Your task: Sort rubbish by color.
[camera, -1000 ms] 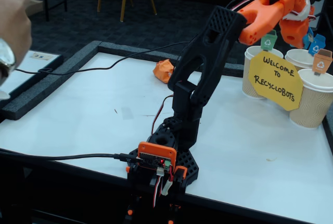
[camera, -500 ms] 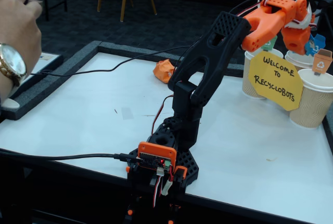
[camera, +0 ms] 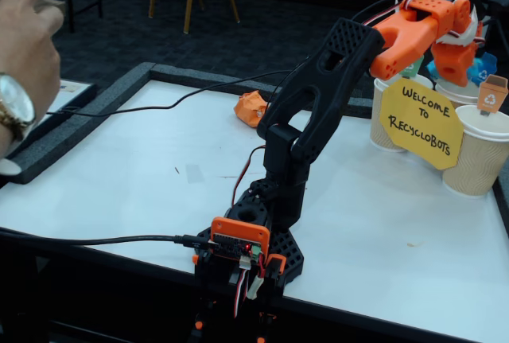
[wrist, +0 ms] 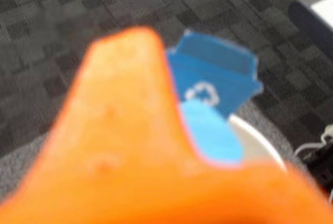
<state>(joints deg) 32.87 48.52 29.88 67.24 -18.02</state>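
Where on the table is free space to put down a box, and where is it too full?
Free: the white table left of the arm base, and right of it, before the cups. Crowded: the far right corner, where cups, yellow sign and gripper cluster; an orange wad lies at the far edge.

light blue wad [wrist: 210,130] | blurred, over white cup [wrist: 260,143] | orange crumpled wad [camera: 250,107] | lying on table [camera: 159,160], far side

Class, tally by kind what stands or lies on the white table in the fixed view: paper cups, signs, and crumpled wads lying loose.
Cups: 3
Sign: 1
Orange wad: 1
Total: 5
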